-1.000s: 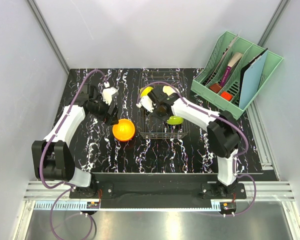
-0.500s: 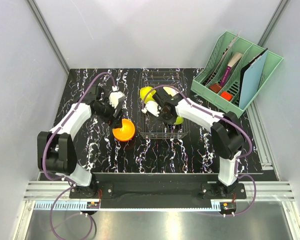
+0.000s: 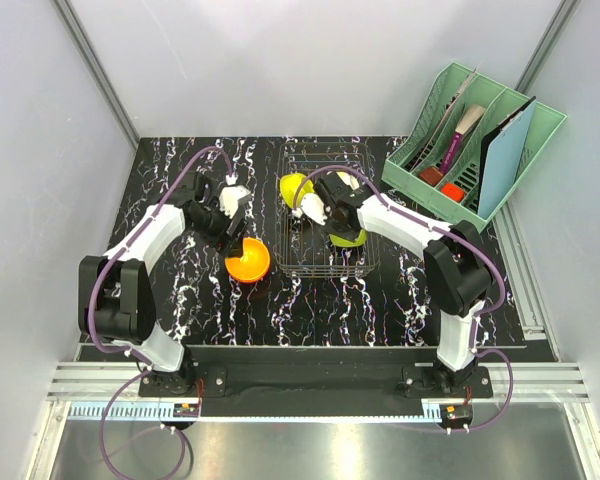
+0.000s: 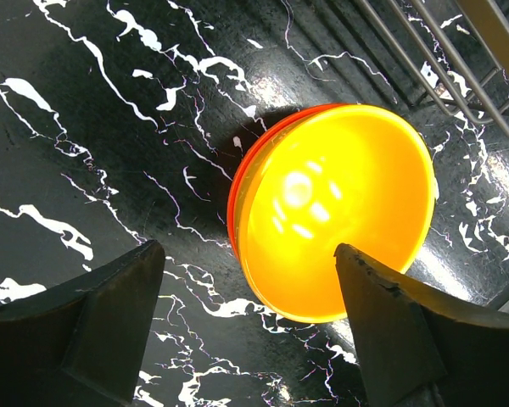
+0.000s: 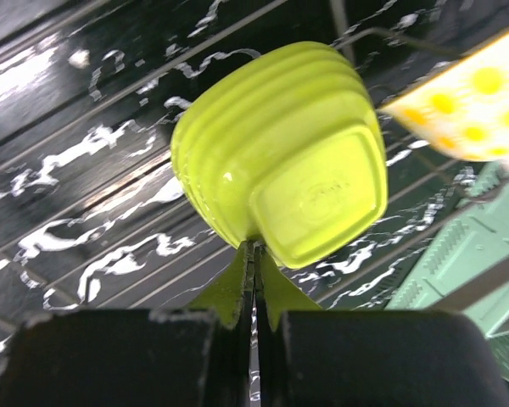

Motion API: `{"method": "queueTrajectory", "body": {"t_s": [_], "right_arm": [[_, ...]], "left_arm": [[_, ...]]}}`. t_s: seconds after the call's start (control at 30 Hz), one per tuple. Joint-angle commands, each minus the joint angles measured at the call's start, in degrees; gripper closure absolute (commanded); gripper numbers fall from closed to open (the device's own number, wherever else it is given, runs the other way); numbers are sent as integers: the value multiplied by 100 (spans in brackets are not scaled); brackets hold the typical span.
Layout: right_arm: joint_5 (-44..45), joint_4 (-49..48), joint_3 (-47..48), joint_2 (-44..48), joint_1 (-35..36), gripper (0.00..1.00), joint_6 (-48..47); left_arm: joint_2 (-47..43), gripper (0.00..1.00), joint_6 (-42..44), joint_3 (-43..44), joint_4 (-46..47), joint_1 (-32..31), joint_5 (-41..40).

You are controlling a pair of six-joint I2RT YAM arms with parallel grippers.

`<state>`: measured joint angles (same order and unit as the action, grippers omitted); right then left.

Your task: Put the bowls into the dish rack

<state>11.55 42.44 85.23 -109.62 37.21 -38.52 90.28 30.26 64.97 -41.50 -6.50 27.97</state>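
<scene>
An orange bowl [image 3: 248,260] sits on the black marbled table left of the dish rack [image 3: 325,262]. In the left wrist view the bowl [image 4: 335,220] lies just ahead of my left gripper [image 4: 250,339], which is open and empty. That gripper [image 3: 236,225] hovers just behind the bowl. A lime-green bowl [image 3: 349,238] stands on its side in the rack, base towards my right gripper [image 5: 254,246]. That gripper is shut, its tips against the lime-green bowl [image 5: 280,148], with nothing between the fingers. A yellow bowl [image 3: 294,187] leans at the rack's left side.
A mint-green file organiser [image 3: 470,145] with boards and tools stands at the back right, close to the rack. Rack wires [image 4: 458,59] show at the upper right of the left wrist view. A white piece with yellow dots [image 5: 475,102] lies beside the lime-green bowl. Grey walls enclose the table.
My left gripper has moved down, closer to the orange bowl. My right gripper has shifted right inside the rack, uncovering the yellow bowl. The bowls have barely moved.
</scene>
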Motion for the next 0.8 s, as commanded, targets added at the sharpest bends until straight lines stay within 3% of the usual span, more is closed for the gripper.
{"method": "queueTrajectory", "body": {"t_s": [0.0,0.43,0.77], "right_arm": [[400,-569,-24,55,-21,100,-32],[102,-280,37,213,-12,100,-24],[-381,89,257,600,-12,95,152]], "left_arm": [[-10,17,103,-63,98,0,-63],[7,25,138,-116,89,0,-19],[156,39,94,-72,89,-18,33]]}}
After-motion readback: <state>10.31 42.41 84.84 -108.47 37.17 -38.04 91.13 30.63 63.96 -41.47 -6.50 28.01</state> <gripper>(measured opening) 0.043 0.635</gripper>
